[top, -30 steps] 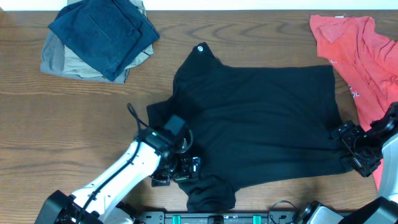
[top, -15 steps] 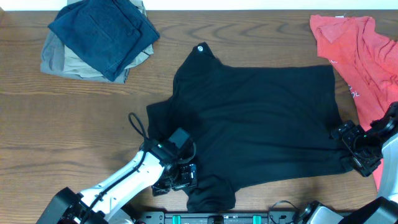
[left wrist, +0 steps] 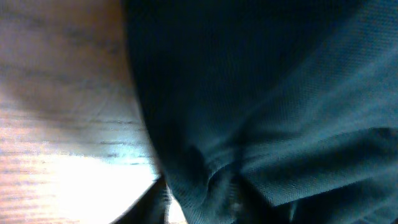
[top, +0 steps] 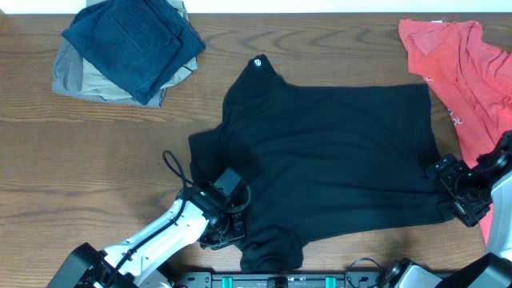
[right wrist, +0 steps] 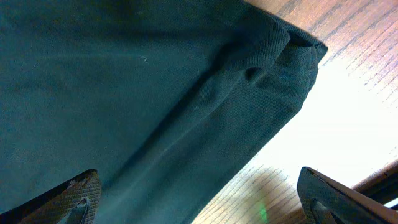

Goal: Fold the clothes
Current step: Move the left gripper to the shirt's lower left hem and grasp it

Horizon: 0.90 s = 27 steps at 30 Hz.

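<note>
Left gripper point(top: 227, 230) is closed on a pucker of the black garment point(top: 336, 152) at its near left edge. Right gripper point(top: 444, 190) stands wide open over the right corner. The garment lies spread across the middle of the table point(top: 96, 176). If you lift now, expect a one-sided drag. The thin pinch may slip and the cloth may skew or bunch.

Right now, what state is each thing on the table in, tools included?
Black soft-fabric garment: spread flat, unfolded, lower-left edge bunched.
Left tool: shut on the garment's lower-left edge.
Right tool: open, fingers astride the garment's right corner.
Coral-red shirt: crumpled, unfolded, at the table's right edge.
Navy blue garment: roughly folded, lying on the khaki one.
Khaki garment: mostly hidden beneath the navy one.
</note>
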Each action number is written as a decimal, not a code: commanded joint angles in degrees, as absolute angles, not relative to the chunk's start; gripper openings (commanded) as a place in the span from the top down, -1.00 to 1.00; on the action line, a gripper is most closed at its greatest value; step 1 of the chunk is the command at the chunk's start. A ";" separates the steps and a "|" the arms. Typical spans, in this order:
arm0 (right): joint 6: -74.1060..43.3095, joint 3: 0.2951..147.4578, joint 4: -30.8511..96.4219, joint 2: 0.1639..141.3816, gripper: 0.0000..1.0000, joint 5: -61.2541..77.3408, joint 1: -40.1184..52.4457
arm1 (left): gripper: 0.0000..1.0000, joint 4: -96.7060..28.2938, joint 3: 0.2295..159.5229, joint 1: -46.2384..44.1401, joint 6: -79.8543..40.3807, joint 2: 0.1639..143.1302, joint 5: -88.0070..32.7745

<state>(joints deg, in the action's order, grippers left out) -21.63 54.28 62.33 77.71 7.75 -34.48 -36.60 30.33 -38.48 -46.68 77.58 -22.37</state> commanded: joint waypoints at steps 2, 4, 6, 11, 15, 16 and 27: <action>-21.67 55.00 62.17 77.25 -0.99 6.02 -34.04 | 0.88 -36.53 29.10 -38.72 -46.19 78.22 -21.39; -26.30 54.89 62.43 77.25 -0.98 0.84 -34.06 | 0.88 -36.40 29.23 -38.70 -46.19 77.93 -21.34; -29.80 54.61 62.43 77.25 -0.98 -3.01 -34.15 | 0.88 -36.29 29.58 -38.54 -46.19 77.23 -21.37; -32.60 53.52 60.66 77.30 -0.99 -4.99 -35.94 | 0.88 -34.50 30.15 -38.44 -45.74 73.19 -20.21; -32.60 51.77 57.32 78.15 -0.98 -5.10 -37.89 | 0.88 -34.48 30.13 -38.44 -45.71 71.70 -20.03; -32.60 51.24 56.71 78.61 -0.98 -4.93 -38.46 | 0.88 -34.54 30.13 -38.44 -45.71 71.75 -20.03; -32.29 44.84 48.84 86.08 -0.89 -3.36 -46.72 | 0.88 -34.63 30.11 -38.44 -45.71 72.12 -18.74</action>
